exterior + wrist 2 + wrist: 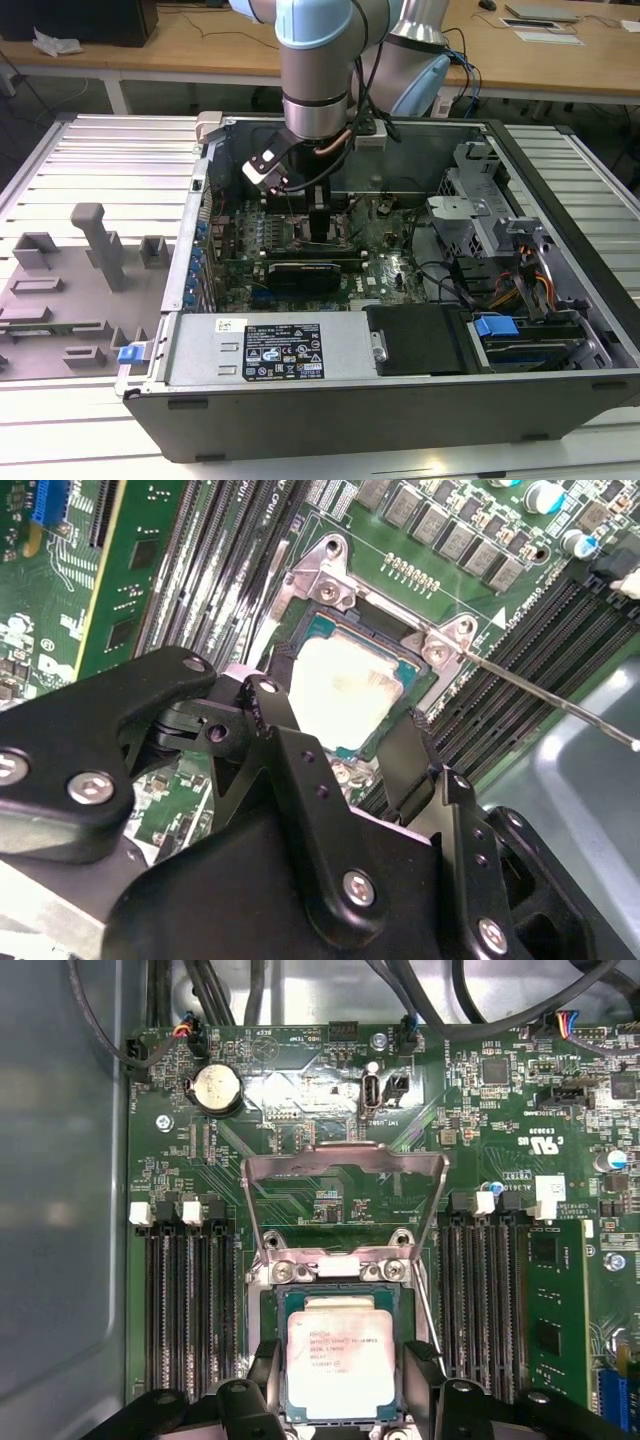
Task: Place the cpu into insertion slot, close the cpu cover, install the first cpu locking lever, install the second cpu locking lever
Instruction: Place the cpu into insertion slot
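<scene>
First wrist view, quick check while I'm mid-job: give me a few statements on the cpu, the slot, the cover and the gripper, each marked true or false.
1. The cpu lies in the insertion slot. True.
2. The cpu cover is closed over the cpu. False: it is swung up and open, and the cpu's top is bare.
3. The gripper hangs outside the computer case. False: it is down inside the case, right at the cpu.
4. Long black memory slots run along both sides of the insertion slot. True.
</scene>
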You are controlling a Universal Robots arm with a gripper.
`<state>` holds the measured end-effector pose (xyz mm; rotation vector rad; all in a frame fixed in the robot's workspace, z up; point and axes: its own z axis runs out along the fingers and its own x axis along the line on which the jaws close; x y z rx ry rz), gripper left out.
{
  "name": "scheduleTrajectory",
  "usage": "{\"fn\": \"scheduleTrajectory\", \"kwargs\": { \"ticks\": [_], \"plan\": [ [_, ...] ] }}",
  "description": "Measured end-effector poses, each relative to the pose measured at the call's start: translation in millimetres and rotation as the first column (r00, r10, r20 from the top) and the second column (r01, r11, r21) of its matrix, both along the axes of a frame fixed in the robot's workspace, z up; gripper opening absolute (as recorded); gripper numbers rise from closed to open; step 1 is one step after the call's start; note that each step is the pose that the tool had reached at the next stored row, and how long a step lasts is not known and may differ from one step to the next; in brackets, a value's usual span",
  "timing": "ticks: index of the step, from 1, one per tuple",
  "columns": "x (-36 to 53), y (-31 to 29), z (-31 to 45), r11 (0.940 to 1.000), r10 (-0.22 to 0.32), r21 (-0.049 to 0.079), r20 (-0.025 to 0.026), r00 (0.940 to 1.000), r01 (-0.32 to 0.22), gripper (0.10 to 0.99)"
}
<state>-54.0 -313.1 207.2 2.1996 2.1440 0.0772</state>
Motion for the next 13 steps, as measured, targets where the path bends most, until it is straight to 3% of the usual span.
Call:
{"fn": "scheduleTrajectory", "kwargs": {
  "ticks": [8,9,10,13],
  "plan": [
    [0.0,0.2,0.8,1.0,0.0,-0.002,0.0001,1.0,0.0,0.592],
    [0.0,0.2,0.8,1.0,0.0,-0.003,0.0001,1.0,0.0,0.525],
    [0.0,0.2,0.8,1.0,0.0,-0.003,0.0,1.0,0.0,0.525],
    [0.0,0.2,0.8,1.0,0.0,-0.003,0.0001,1.0,0.0,0.341]
  ]
}}
